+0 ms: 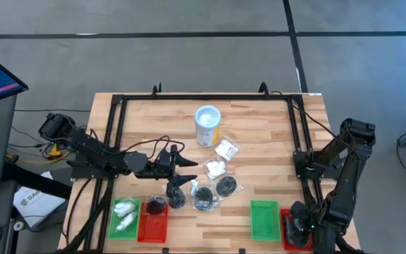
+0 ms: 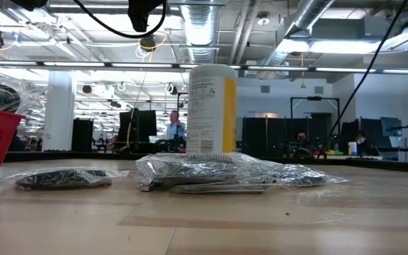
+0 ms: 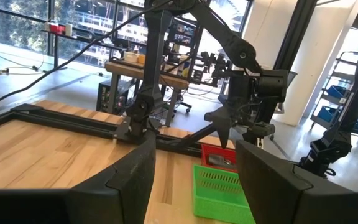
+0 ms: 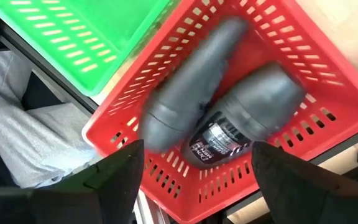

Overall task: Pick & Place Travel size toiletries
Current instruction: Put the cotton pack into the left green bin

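high: straight down on bench (image 1: 259, 134); low: level across it; both share tub (image 1: 208, 125); right wrist close over trays

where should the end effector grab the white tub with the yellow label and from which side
Probably around the white tub's round wall, coming level from the left end effector's side. It stands upright and taller than the packets lying beside it, so a level approach above them looks clear.

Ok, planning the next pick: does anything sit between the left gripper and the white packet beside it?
Nothing visible: only bare table separates the open left gripper from the white packet. The tub stands farther back.
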